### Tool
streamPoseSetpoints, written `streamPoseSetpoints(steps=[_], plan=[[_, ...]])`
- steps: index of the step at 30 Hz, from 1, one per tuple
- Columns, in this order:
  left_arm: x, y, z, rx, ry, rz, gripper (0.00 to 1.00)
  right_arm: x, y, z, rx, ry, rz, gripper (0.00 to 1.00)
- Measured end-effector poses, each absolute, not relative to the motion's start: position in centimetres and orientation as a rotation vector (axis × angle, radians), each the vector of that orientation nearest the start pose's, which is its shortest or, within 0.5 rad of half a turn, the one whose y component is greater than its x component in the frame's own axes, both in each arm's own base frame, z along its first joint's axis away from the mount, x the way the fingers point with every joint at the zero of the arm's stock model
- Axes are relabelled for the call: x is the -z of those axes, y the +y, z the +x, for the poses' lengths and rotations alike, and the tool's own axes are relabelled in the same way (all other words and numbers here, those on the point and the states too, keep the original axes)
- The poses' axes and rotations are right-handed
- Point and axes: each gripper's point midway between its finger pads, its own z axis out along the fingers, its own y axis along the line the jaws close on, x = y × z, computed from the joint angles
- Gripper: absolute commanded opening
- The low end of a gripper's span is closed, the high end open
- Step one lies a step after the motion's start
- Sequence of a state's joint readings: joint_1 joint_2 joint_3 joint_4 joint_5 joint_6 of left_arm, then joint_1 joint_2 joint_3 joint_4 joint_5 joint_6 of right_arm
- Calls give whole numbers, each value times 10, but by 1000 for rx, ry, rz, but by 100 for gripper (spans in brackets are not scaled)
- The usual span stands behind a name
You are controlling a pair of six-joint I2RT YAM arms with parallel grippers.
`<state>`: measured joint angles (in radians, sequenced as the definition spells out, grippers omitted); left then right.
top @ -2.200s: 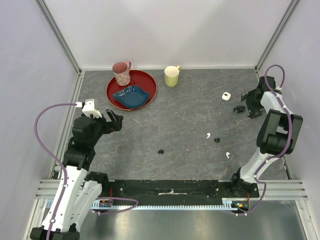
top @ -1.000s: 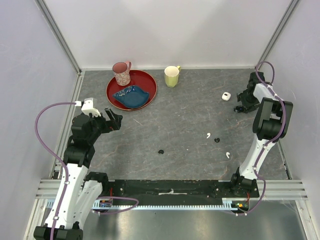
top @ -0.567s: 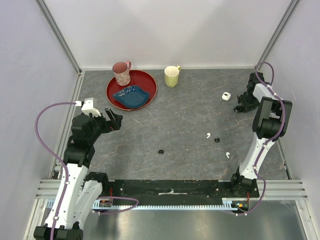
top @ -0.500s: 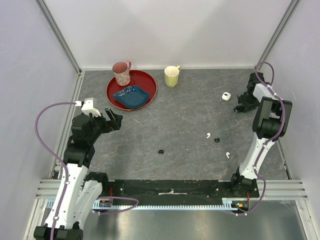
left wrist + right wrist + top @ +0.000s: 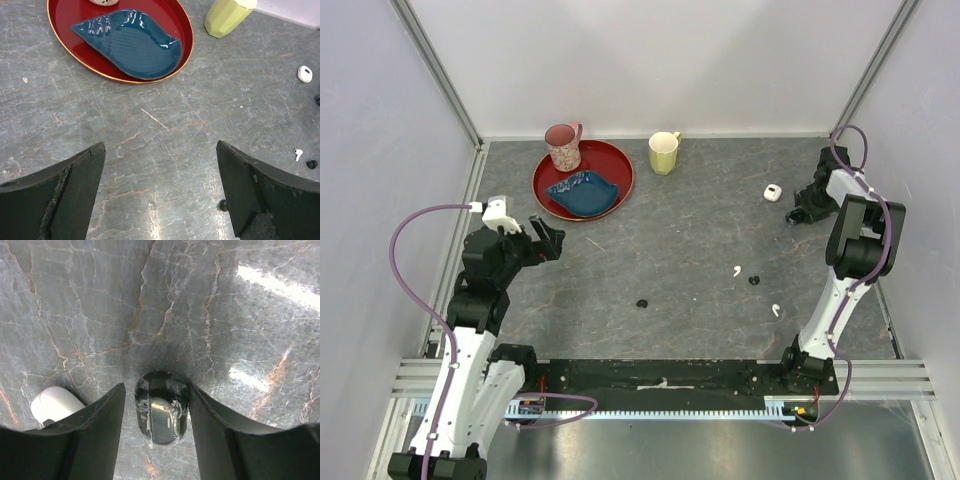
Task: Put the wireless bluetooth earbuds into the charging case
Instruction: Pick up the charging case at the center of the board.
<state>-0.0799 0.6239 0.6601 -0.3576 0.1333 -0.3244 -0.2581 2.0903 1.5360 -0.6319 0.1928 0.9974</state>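
The white charging case (image 5: 772,192) lies at the far right of the table, and also shows in the left wrist view (image 5: 304,74). In the right wrist view it (image 5: 50,402) is half hidden behind one finger. Two white earbuds lie loose nearer the arms, one (image 5: 737,270) toward the middle and one (image 5: 776,310) nearer the right arm's base. My right gripper (image 5: 798,213) is low at the table, just right of the case. Its jaws straddle a dark glossy rounded object (image 5: 161,414); one finger touches it and the other stands a sliver off. My left gripper (image 5: 552,243) hovers wide open and holds nothing.
A red tray (image 5: 616,160) with a blue shell dish (image 5: 582,192) and a pink mug (image 5: 562,146) stands at the back left. A yellow-green mug (image 5: 663,152) is beside it. Small black bits (image 5: 754,280) (image 5: 642,303) lie on the table. Walls close in on three sides.
The right gripper's jaws have narrowed around the dark object, after the arm reached slightly farther back. The left arm has not moved.
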Motion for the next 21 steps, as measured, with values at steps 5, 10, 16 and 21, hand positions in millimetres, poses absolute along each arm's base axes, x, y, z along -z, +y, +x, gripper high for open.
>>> streamPoseSetpoints(steps=[5,10,16,21], plan=[[-221,-58,266,401,1904,-142,97,-25,-114,457,2,2182,1589,71],[-220,-58,266,402,1908,-142,97,-25,-112,457,-14,2210,1555,66],[-220,-58,266,401,1909,-143,97,-23,-114,453,11,2224,1536,59],[-220,-58,266,401,1908,-142,97,-22,-115,451,27,2236,1522,55]])
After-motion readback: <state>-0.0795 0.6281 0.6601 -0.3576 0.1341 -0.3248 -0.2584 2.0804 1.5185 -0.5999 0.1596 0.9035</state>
